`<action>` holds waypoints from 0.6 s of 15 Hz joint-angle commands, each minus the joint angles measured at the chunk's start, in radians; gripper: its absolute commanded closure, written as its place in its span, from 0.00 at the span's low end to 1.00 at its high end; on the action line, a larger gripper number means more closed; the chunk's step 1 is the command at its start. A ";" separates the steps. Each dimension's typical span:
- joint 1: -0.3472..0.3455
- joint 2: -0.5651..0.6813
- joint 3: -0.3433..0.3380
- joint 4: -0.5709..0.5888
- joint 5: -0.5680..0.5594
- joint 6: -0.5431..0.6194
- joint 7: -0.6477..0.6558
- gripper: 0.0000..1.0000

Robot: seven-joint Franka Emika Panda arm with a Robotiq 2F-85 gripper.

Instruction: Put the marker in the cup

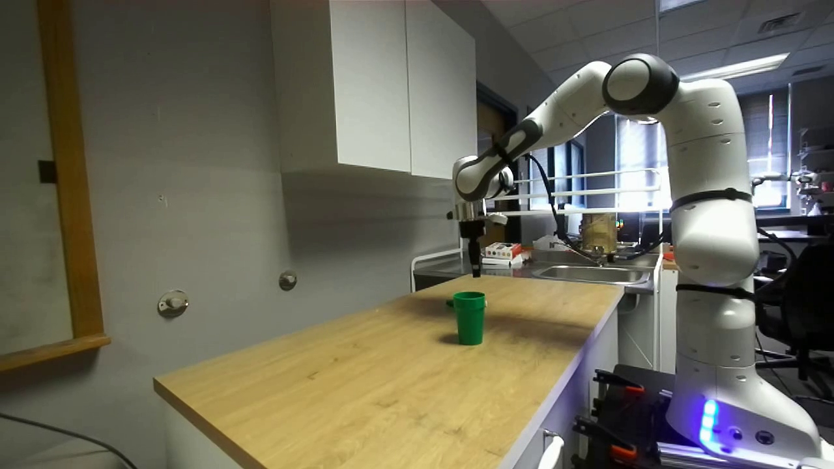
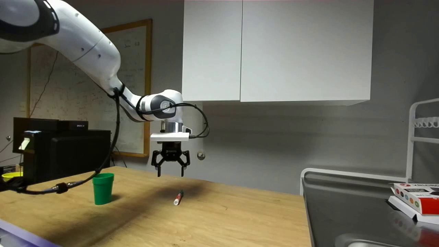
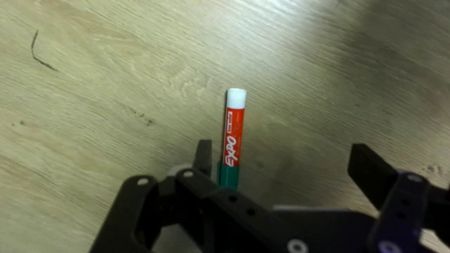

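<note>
The marker, with a red barrel, white end and green cap, lies on the wooden countertop. It shows in an exterior view (image 2: pixel 178 198) and in the wrist view (image 3: pixel 233 137), where part of the cap is hidden behind a gripper finger. The green cup stands upright in both exterior views (image 1: pixel 470 319) (image 2: pixel 103 189); it hides most of the marker in an exterior view. My gripper (image 2: pixel 170 174) is open and empty, pointing down above the counter near the marker, apart from it. In the wrist view the gripper (image 3: pixel 279 154) has the marker nearer its left finger.
The wooden countertop (image 1: pixel 365 378) runs along the wall under white cabinets (image 2: pixel 277 51). A metal sink (image 1: pixel 589 273) and a red and white box (image 2: pixel 416 197) are beyond its end. A black monitor (image 2: pixel 80 154) stands behind the cup. A cable (image 2: pixel 116 137) hangs from the arm.
</note>
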 commanded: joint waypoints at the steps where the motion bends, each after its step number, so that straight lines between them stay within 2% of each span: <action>1: -0.017 0.122 0.030 0.117 0.012 -0.039 -0.058 0.00; 9: -0.058 0.284 0.055 0.232 0.004 -0.063 -0.095 0.00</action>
